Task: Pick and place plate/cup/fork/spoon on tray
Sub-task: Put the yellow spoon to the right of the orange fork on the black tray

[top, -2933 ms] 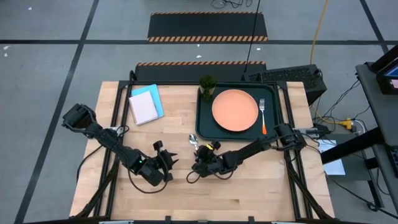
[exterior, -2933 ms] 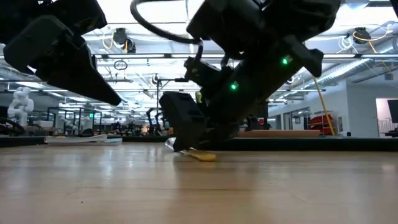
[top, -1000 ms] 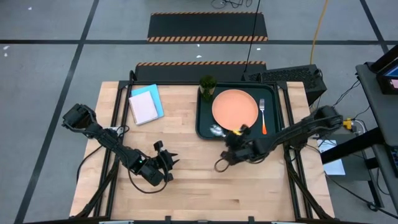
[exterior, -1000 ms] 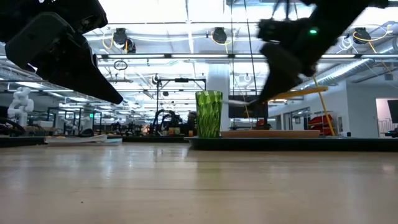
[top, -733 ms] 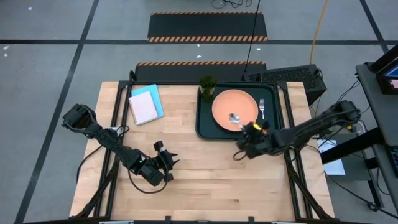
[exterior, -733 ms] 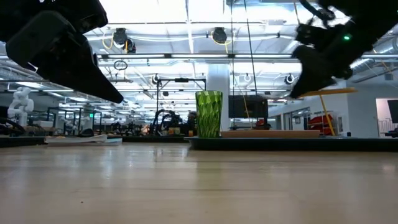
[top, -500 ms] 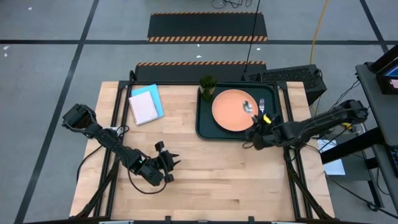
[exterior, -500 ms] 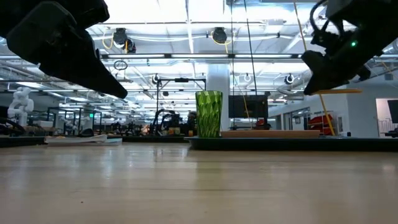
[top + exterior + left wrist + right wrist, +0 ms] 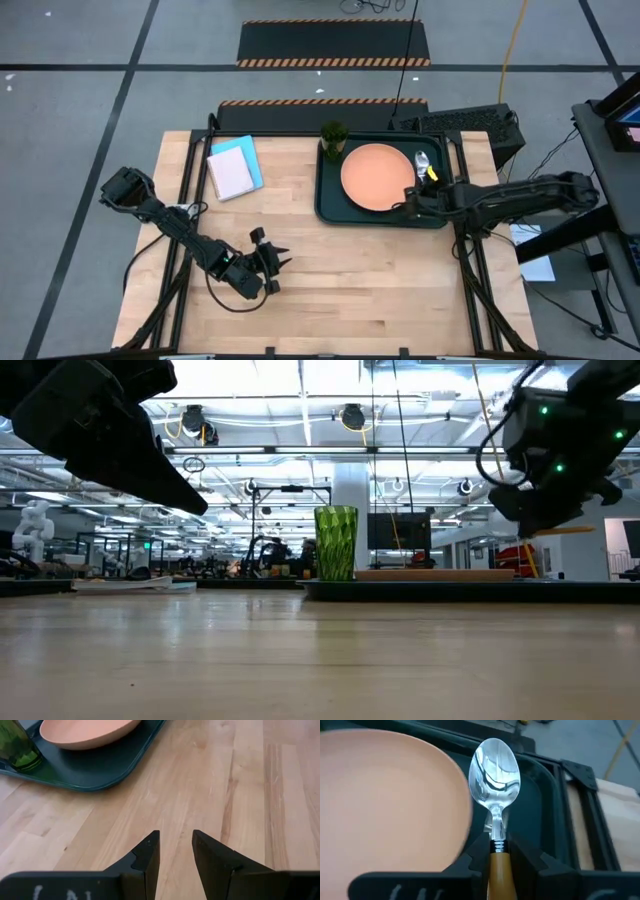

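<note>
The spoon (image 9: 494, 770) is in the air at the tray's right side, its orange handle clamped between the right gripper's (image 9: 421, 190) fingers and its bowl pointing out over the dark strip between the plate (image 9: 377, 177) and the tray (image 9: 330, 205) rim. In the high view it shows as a pale glint right of centre, just right of the plate. About three seconds ago it lay on the bare wood below the tray's lower-left corner with the gripper down on it; since then the right arm has carried it across the plate, left to right, and now has it over the slot where the fork was lying. The fork cannot be made out now; the gripper and spoon cover that spot.

The cup (image 9: 333, 134) stands in the tray's upper-left corner, just beside the plate, and neither has moved. So the pick is done and the carry looks nearly over; what remains, by my reading, is to lower and let go, with some risk of setting the spoon on top of the fork or against the plate's edge.

The left gripper (image 9: 174, 851) waits over bare wood at the lower left of the high view, fingers parted and holding nothing, as before. A notepad (image 9: 235, 167) lies at the upper left of the table.
</note>
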Available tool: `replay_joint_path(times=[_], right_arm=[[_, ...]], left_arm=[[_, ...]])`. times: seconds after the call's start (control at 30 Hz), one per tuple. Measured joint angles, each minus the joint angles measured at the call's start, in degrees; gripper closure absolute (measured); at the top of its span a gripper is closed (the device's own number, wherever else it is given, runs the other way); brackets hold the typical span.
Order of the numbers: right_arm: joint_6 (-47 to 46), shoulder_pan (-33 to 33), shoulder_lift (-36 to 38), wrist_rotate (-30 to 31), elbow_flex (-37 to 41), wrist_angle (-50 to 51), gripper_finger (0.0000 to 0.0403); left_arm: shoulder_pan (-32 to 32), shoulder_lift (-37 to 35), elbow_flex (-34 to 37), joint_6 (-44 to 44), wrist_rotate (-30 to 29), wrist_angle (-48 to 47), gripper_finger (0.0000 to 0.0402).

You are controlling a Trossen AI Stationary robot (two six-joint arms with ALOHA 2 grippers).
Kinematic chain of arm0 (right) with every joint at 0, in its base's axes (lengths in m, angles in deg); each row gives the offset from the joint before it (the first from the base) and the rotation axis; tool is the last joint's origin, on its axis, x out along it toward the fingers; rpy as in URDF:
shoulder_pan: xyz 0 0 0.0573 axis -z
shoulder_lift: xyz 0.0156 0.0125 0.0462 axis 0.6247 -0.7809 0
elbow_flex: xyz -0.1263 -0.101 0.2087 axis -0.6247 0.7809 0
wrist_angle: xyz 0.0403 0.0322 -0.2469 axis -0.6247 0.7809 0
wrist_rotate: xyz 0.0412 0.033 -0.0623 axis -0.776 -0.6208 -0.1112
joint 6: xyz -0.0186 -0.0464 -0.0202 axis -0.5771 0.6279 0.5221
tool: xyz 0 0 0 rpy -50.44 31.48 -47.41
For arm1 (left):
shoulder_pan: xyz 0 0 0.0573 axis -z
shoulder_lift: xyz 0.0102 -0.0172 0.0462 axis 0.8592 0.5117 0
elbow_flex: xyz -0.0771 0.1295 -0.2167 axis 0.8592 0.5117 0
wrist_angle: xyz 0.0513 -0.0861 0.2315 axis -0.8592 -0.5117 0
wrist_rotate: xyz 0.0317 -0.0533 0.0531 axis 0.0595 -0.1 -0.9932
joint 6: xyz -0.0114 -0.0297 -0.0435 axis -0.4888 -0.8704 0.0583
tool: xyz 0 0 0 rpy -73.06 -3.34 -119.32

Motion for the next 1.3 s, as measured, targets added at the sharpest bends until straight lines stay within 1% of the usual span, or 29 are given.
replay_joint_path(times=[0.2, 0.4, 0.67, 0.8, 0.93, 1.3], right_arm=[[-2.0, 2.6, -0.3, -1.4, 2.7, 0.1, 0.036], [-4.9, 4.4, -0.3, -1.4, 6.2, -0.6, 0.036], [-4.3, 6.6, -0.3, -1.5, 14.2, -12.0, 0.036], [-2.9, 7.4, -0.4, -1.5, 16.9, -16.9, 0.036], [-1.4, 7.4, -0.3, -1.6, 17.7, -19.7, 0.036], [-1.4, 7.4, -0.3, -1.5, 17.8, -19.9, 0.0359]], left_arm=[[0.0, 0.0, 0.0, 0.0, 0.0, 0.1, 0.0282], [0.0, 0.0, 0.0, 1.2, 0.0, 1.1, 0.0282], [0.0, 0.0, 0.0, 1.5, 0.0, 1.5, 0.0282], [0.0, 0.0, 0.0, 1.5, 0.0, 1.5, 0.0282], [0.0, 0.0, 0.0, 1.5, 0.0, 1.5, 0.0282], [0.0, 0.0, 0.0, 1.3, 0.0, 1.5, 0.0282]])
